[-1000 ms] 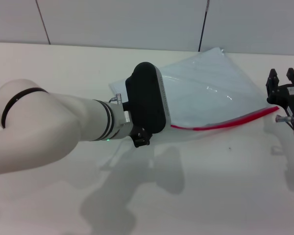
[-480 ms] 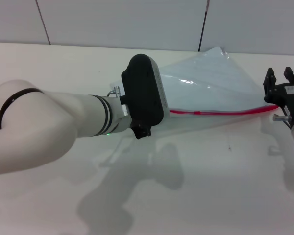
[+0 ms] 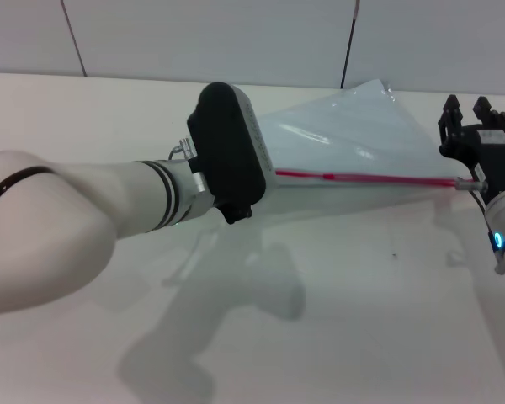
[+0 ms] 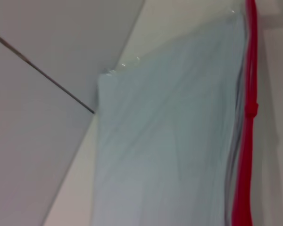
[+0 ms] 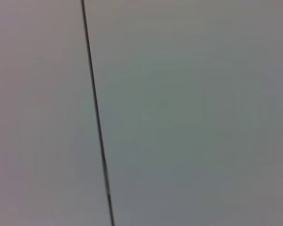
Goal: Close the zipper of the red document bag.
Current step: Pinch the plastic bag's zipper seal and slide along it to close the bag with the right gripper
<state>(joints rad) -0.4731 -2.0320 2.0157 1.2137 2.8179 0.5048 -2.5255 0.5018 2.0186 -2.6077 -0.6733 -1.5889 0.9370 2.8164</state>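
The red document bag [image 3: 353, 135], a pale blue-grey translucent pouch, rests partly on the table between my two arms, its near edge lifted. Its zipper [image 3: 379, 178] is a red strip stretched straight along the near edge, with a small thicker spot, perhaps the slider [image 3: 328, 177]. The left wrist view shows the bag [image 4: 165, 155] and zipper [image 4: 247, 141] up close. My left arm's black wrist housing [image 3: 227, 151] covers the bag's left end and hides that gripper. My right gripper [image 3: 471, 156] is part open and empty, with the strip's right end by its wrist.
A white table [image 3: 362, 320] lies under the bag, with grey wall panels [image 3: 236, 34] behind. The right wrist view shows only a wall panel seam [image 5: 96, 117].
Both arms rose and moved leftward. The zipper strip went from a sagging curve to a straight taut line, and the bag's near edge lifted with it.
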